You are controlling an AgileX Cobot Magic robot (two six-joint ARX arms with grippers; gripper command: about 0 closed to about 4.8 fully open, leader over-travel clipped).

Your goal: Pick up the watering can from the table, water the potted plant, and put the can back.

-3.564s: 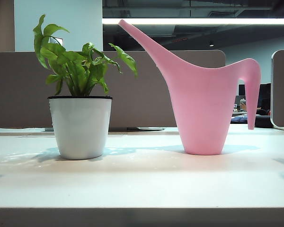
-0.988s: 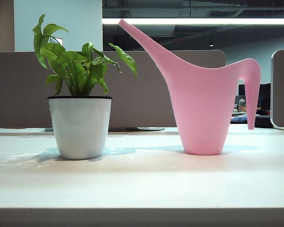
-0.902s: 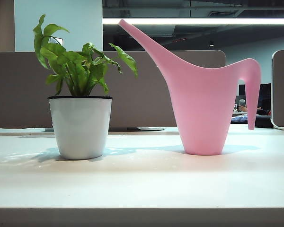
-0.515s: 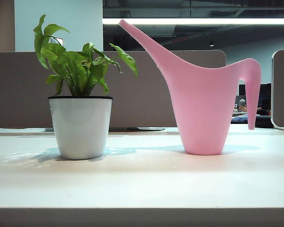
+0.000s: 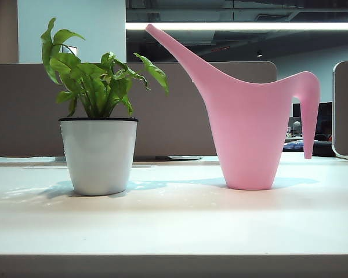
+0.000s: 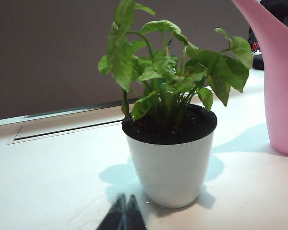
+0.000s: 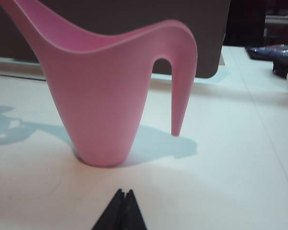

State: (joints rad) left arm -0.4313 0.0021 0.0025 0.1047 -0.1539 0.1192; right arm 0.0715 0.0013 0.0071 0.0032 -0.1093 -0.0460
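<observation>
**Can untouched on the table; both claws pressed together, short of their objects**

Risks, left to right. The small leafy green plant in its round white tapered pot with a dark rim stands upright on the wide pale cream-white tabletop. Its broad leaves reach toward the tall smooth pink plastic watering can, whose long thin spout slants up over them. In my judgement, a careless lift or swing could rake the spout through the foliage or nudge the pot. The can is tall and tapered to a narrow base, so a sideways push from a claw would likely tip it. Its curved handle hooks downward and looks slick; a shallow pinch could slip.

Positions. The left gripper hangs above table height, well back from the pot, fingertips pressed together, holding nothing. The right gripper is likewise pressed together and empty, above table height and well back from the can. The handle lies beyond it and off to one side. Those jaws must spread before any grasp.
</observation>
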